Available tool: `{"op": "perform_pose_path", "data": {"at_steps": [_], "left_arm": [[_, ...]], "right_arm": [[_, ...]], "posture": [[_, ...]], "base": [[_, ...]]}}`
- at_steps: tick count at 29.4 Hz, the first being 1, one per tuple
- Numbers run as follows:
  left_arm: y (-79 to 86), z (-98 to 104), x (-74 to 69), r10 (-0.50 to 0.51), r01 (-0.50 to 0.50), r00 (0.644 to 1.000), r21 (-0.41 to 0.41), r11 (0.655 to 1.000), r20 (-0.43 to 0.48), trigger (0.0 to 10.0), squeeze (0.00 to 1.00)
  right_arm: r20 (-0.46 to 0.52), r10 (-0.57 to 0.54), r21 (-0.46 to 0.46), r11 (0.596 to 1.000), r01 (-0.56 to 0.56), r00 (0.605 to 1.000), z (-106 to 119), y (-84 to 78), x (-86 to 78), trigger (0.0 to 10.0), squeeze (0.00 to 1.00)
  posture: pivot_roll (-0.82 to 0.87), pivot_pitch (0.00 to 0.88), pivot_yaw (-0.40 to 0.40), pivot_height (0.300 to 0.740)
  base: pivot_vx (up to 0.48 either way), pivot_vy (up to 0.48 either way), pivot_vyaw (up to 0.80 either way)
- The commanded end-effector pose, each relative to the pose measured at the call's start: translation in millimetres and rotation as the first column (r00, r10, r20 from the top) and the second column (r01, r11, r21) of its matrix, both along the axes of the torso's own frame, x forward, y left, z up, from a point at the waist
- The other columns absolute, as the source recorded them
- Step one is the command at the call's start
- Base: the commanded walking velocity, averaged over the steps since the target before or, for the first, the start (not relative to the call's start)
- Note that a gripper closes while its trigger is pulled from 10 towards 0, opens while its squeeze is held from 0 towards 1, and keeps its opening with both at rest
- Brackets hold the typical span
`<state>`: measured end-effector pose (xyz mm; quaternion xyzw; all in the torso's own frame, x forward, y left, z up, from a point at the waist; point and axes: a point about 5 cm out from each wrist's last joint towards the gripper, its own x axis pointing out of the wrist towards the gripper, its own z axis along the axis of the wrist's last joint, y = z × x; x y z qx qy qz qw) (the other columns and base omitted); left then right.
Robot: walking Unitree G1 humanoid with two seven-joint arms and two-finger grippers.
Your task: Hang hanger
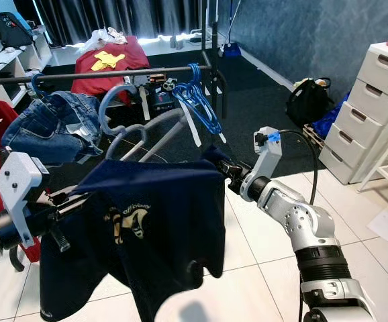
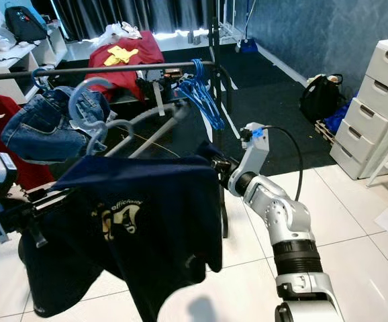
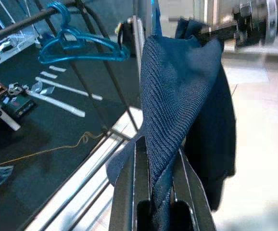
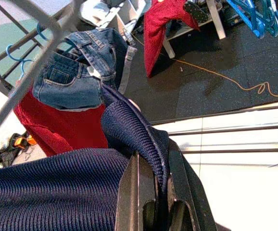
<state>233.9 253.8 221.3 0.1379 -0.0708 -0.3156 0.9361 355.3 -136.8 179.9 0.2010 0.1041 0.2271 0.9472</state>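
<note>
Navy shirt [image 1: 154, 221] covers part of a grey-blue hanger — fabric also hides the right gripper [image 4: 154, 192] fingertips; shirt hem and left arm [image 1: 6, 215] cut off by frame edges.

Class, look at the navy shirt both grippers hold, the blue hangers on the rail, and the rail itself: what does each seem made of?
Navy shirt: knitted fabric, matte; ribbed weave shows in the wrist views. Blue hangers: probably plastic, smooth, slightly glossy. Rail: likely metal tube, dark, dull sheen.
</note>
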Motion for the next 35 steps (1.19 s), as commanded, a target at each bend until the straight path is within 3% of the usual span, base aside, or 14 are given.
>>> {"op": "perform_pose_path", "data": {"at_steps": [1, 9, 10, 12, 14, 15, 18, 21, 23, 26, 30, 32, 33, 35], "left_arm": [[28.2, 23, -5.2, 0.131, -0.123, 0.984, -0.07, 0.99, 0.124, 10.0, 0.0], [2.0, 21, -1.5, 0.028, -0.008, 0.989, -0.14, 0.99, 0.145, 10.0, 0.0], [-11.3, 15, 6.4, 0.027, -0.005, 0.992, -0.164, 0.986, 0.127, 10.0, 0.0], [-31.7, -8, 29.4, 0.117, -0.112, 0.992, -0.124, 0.986, 0.038, 10.0, 0.0], [-31.7, -8, 29.4, 0.117, -0.112, 0.992, -0.124, 0.986, 0.038, 10.0, 0.0], [-40.1, -25, 39.3, 0.153, -0.153, 0.988, 0.005, 0.988, -0.027, 10.0, 0.0], [-38.5, -28, 41.2, 0.147, -0.14, 0.988, 0.123, 0.982, -0.05, 10.0, 0.0], [-35.6, -27, 41.4, 0.14, -0.127, 0.988, 0.185, 0.974, -0.06, 10.0, 0.0], [-22.9, -24, 40.3, 0.123, -0.083, 0.989, 0.379, 0.922, -0.083, 10.0, 0.0], [-15.0, -24, 37.7, 0.095, -0.02, 0.988, 0.506, 0.863, -0.123, 10.0, 0.0], [-20.2, -23, 32.0, 0.025, 0.073, 0.983, 0.513, 0.855, -0.181, 10.0, 0.0], [-34.2, -25, 18.7, -0.134, 0.263, 0.95, 0.498, 0.826, -0.281, 10.0, 0.0], [-34.2, -25, 18.7, -0.134, 0.263, 0.95, 0.498, 0.826, -0.281, 10.0, 0.0], [-52.4, -28, 8.3, -0.287, 0.44, 0.884, 0.448, 0.778, -0.37, 10.0, 0.0]], "right_arm": [[-0.051, -0.185, -0.062, 0.981, 0.181, 0.982, -13, -40.6, -0.2, 0.0, 0.0], [-0.049, -0.157, -0.054, 0.987, 0.154, 0.986, -12, -33.7, 0.1, 0.0, 0.0], [-0.033, -0.105, -0.077, 0.992, 0.102, 0.994, -12, -26.2, -1.1, 0.0, 0.0], [0.041, 0.152, -0.13, 0.981, -0.145, 0.988, -7, 4.7, -13.2, 10.0, 0.0], [0.041, 0.152, -0.13, 0.981, -0.145, 0.988, -7, 4.7, -13.2, 10.0, 0.0], [0.075, 0.414, -0.236, 0.891, -0.388, 0.907, -9, 26.0, -33.9, 10.0, 1.0], [0.064, 0.551, -0.334, 0.798, -0.502, 0.832, -15, 28.3, -47.7, 10.0, 1.0], [0.061, 0.588, -0.363, 0.766, -0.531, 0.807, -16, 25.1, -51.7, 10.0, 1.0], [0.061, 0.666, -0.395, 0.7, -0.595, 0.743, -8, 5.5, -62.1, 10.0, 1.0], [0.075, 0.73, -0.408, 0.644, -0.647, 0.68, 5, -11.5, -73.6, 10.0, 1.0], [0.121, 0.684, -0.465, 0.679, -0.568, 0.72, 17, -25.1, -66.4, 10.0, 1.0], [0.176, 0.64, -0.512, 0.708, -0.486, 0.748, 29, -31.7, -56.9, 10.0, 1.0], [0.176, 0.64, -0.512, 0.708, -0.486, 0.748, 29, -31.7, -56.9, 10.0, 1.0], [0.173, 0.738, -0.538, 0.625, -0.565, 0.652, 27, -10.8, -65.3, 10.0, 1.0]], "posture": [[-0.07, 0.034, 0.011, 0.74], [-0.07, 0.034, 0.012, 0.74], [-0.07, 0.033, 0.01, 0.74], [-0.08, 0.032, 0.012, 0.74], [-0.08, 0.032, 0.012, 0.74], [-0.07, 0.03, 0.008, 0.74], [-0.06, 0.029, 0.008, 0.74], [-0.06, 0.029, 0.009, 0.74], [-0.06, 0.027, 0.019, 0.74], [-0.06, 0.025, 0.021, 0.74], [-0.06, 0.022, 0.024, 0.74], [-0.06, 0.016, 0.027, 0.74], [-0.06, 0.016, 0.027, 0.74], [-0.06, 0.011, 0.026, 0.74]], "base": [[0.0, 0.0, 0.0], [0.0, 0.0, 0.0], [0.0, 0.0, 0.0], [0.0, 0.0, 0.0], [0.0, 0.0, 0.0], [0.0, 0.0, 0.0], [0.0, 0.0, 0.0], [0.0, 0.0, 0.0], [0.0, 0.0, 0.0], [0.0, 0.0, 0.0], [0.0, 0.0, 0.0], [0.0, 0.0, 0.0], [0.0, 0.0, 0.0], [0.0, 0.0, 0.0]]}}
